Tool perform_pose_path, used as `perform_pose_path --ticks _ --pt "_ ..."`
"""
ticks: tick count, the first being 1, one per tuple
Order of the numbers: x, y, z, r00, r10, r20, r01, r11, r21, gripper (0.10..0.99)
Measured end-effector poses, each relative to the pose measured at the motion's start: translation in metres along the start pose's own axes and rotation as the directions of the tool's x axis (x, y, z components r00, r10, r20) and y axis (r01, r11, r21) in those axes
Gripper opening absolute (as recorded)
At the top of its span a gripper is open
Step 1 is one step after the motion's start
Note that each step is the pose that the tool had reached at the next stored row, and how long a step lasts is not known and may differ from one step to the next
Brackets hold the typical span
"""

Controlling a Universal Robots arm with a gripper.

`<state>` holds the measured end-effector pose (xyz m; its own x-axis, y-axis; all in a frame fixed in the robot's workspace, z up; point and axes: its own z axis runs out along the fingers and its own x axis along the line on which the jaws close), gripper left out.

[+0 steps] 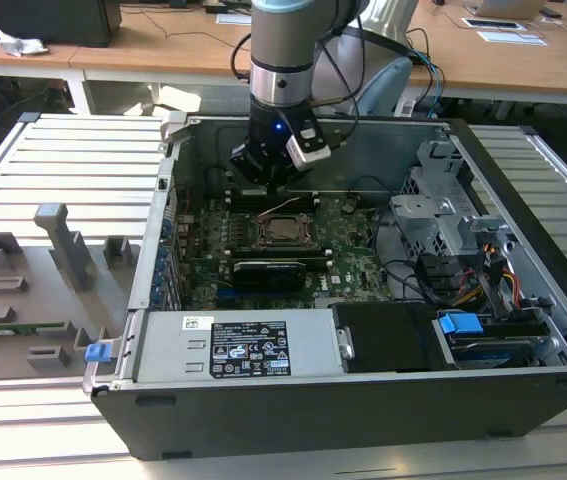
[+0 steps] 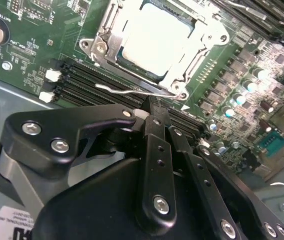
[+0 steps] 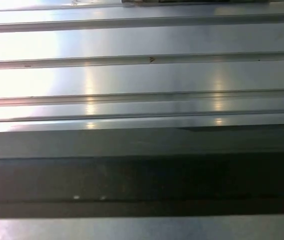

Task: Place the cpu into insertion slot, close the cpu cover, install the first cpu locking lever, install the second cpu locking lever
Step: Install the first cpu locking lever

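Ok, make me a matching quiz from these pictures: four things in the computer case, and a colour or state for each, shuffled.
Things:
1. cpu
2. cpu cover
3. locking lever
4. circuit board

Descriptions:
A. green, carrying long black slots
B. thin bent wire just ahead of the gripper
C. silvery frame lying closed around the chip
D. pale grey square seated in the socket

Pairs: 1-D, 2-C, 3-B, 4-A
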<state>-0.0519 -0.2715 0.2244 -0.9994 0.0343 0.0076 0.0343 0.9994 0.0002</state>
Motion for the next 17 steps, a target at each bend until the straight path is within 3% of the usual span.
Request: perform_pose_path --ticks 17 --pt "-0.0215 0.0019 0.0114 1.0000 -0.002 -0.0001 0.002 1.0000 0.000 0.106"
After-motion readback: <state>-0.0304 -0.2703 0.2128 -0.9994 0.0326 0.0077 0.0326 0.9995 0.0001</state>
